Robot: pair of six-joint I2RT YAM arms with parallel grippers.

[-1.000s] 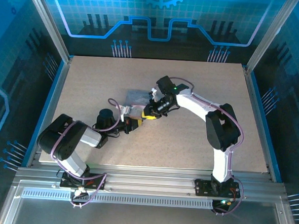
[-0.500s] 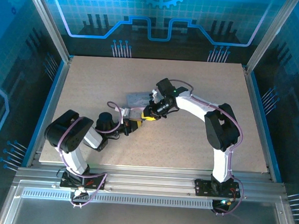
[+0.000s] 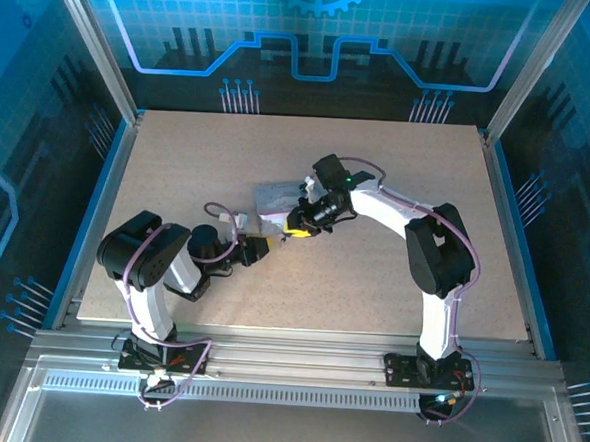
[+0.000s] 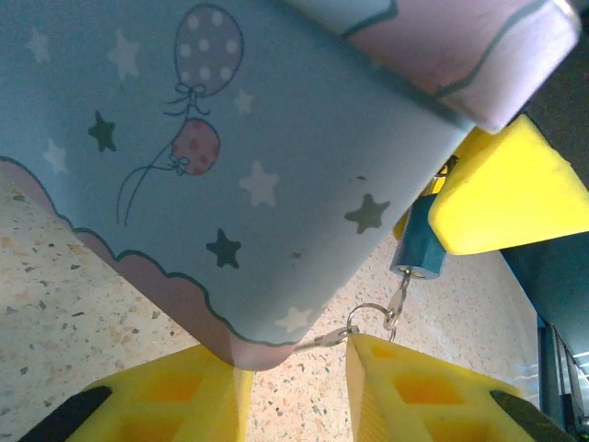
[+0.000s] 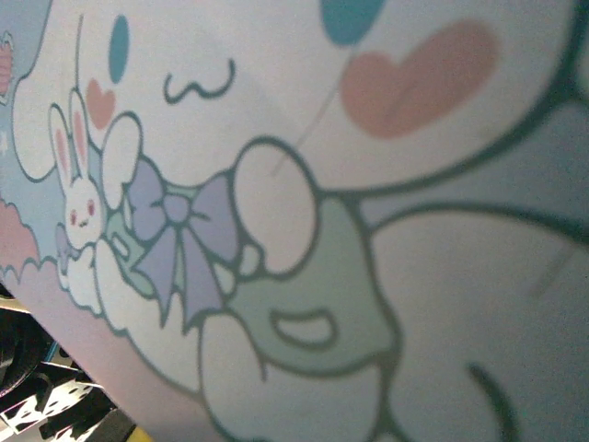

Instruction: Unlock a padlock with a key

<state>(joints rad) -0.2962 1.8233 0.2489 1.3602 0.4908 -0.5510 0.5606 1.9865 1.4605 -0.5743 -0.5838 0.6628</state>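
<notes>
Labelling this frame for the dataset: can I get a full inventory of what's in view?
tin: 1, pale blue with cartoon print, mid-table between the claws
padlock: 1, grey-blue, at the tin's edge
key ring: 1, silver, just below the padlock
table: 1, beige speckled
left claw: 1, yellow fingers apart, at the tin's corner
right claw: 1, yellow, at the tin beside the padlock

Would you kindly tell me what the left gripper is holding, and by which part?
Nothing that I can see: the left gripper stands open, with the key lying unclamped in the gap, just below the tin.
</notes>
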